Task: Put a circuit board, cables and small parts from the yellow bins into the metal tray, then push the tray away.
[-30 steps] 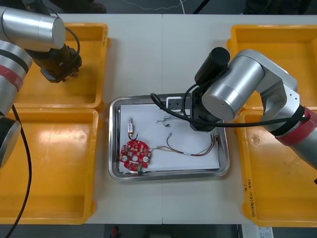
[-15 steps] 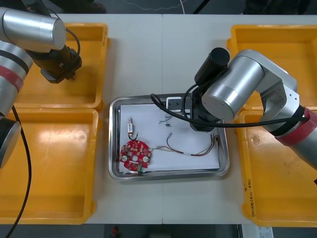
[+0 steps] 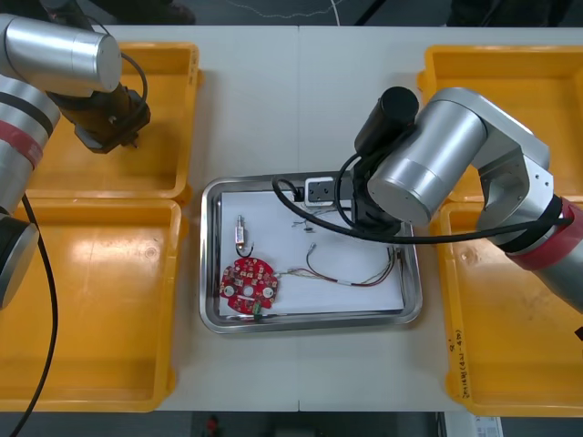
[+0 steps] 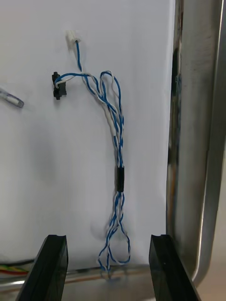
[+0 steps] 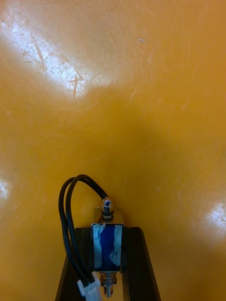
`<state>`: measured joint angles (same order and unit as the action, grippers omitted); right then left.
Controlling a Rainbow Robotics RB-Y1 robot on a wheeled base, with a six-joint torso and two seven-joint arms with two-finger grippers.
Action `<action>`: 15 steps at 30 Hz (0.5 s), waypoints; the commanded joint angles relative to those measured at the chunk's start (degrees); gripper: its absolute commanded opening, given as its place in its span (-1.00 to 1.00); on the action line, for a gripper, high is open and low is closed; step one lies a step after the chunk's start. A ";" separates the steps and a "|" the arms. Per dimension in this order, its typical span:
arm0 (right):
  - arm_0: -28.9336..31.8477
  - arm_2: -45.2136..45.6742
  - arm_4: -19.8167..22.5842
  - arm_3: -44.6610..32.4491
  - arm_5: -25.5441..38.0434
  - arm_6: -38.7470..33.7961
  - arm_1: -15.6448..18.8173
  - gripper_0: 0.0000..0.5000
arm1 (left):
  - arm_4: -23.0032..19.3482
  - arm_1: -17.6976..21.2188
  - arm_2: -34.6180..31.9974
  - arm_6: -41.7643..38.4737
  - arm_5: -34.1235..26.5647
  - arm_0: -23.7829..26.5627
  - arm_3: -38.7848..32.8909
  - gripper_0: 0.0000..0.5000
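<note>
My left gripper (image 3: 117, 130) is down in the far left yellow bin (image 3: 168, 73). In the left wrist view it (image 5: 107, 265) is shut on a small metal part (image 5: 107, 244) wrapped in blue tape, with a looped black cable (image 5: 70, 211) attached. My right gripper (image 3: 369, 221) hangs over the metal tray (image 3: 412, 305), open. In the right wrist view its fingers (image 4: 52, 268) straddle the near end of a twisted blue and white cable (image 4: 115, 155) lying on the white inside. Also in the tray are a red circuit board (image 3: 248, 284), a small metal part (image 3: 240, 232) and a red and yellow cable (image 3: 351, 271).
The near left bin (image 3: 91, 300) and the two right bins (image 3: 510, 82) (image 3: 510, 328) look bare. The tray's shiny rim (image 4: 207, 141) runs just beside one right finger. A black hose from the right arm loops over the tray's far edge (image 3: 291, 193).
My left gripper has shut on the taped metal part in the far left bin. My right gripper has opened and let go of the blue and white cable, then shifted slightly.
</note>
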<state>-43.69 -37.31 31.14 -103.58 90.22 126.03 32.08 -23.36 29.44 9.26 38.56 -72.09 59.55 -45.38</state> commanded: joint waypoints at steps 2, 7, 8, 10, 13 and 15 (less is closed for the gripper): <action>0.80 2.68 -3.02 -6.81 8.22 1.15 -3.25 1.00 | 1.30 0.53 -1.26 -3.32 -3.15 -0.40 -3.48 -1.00; 3.53 8.65 -3.11 -10.59 15.78 0.54 -4.31 1.00 | 1.83 1.68 -3.72 -3.32 -10.09 -0.40 -8.49 -1.00; 4.06 9.62 -3.20 -11.56 17.10 0.36 -4.31 1.00 | 1.83 1.94 -4.16 -3.32 -11.41 -0.40 -9.46 -1.00; 5.20 11.73 -3.20 -13.23 19.78 0.01 -4.22 1.00 | 1.91 2.20 -5.04 -3.23 -14.13 -0.40 -11.57 -1.00; 7.40 15.86 -3.28 -16.75 19.78 -0.78 -4.22 1.00 | 2.35 2.29 -6.62 -3.23 -18.61 -0.40 -15.35 -1.00; 8.80 19.99 -3.28 -19.38 19.78 -1.40 -4.22 1.00 | 2.27 2.29 -7.68 -3.14 -21.51 -0.48 -17.90 -1.00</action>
<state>-37.21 -23.18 28.26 -118.37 109.66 125.99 28.62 -21.84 29.65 4.15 38.56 -90.45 59.45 -58.65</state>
